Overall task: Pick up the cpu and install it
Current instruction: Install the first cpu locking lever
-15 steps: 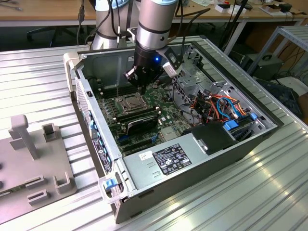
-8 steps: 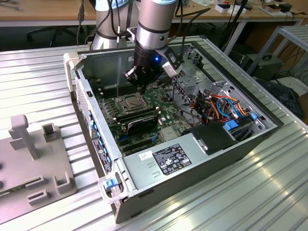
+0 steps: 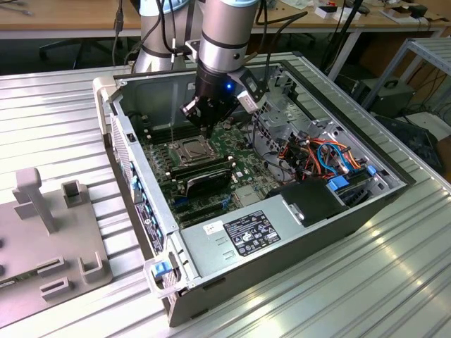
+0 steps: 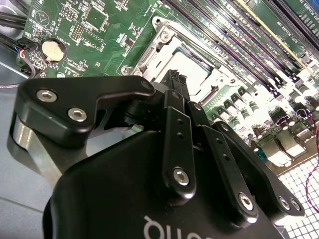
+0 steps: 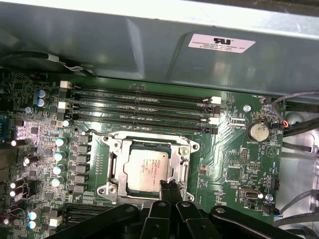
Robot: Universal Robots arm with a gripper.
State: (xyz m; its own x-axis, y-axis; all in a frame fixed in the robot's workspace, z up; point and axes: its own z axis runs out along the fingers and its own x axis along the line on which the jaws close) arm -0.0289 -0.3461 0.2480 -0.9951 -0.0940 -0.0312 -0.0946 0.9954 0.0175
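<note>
The cpu (image 5: 145,168) lies flat in the square metal-framed socket (image 5: 114,149) on the green motherboard (image 5: 224,164), its silver-grey top facing up. In the exterior view the cpu (image 3: 192,149) sits in the socket just below my gripper (image 3: 206,131), which reaches down into the open computer case. My gripper (image 5: 169,186) is shut, its two black fingers pressed together, the tips over the cpu's edge. In the second wrist view the fingers (image 4: 175,87) cover part of the cpu (image 4: 197,69). Whether the tips touch the chip I cannot tell.
Long black memory slots (image 5: 144,102) run beside the socket, close to the case wall (image 5: 149,45). A coin battery (image 5: 258,131) sits on the board. The power supply (image 3: 246,232), coloured cables (image 3: 317,151) and a drive cage crowd the case. A grey fixture (image 3: 49,239) stands on the table.
</note>
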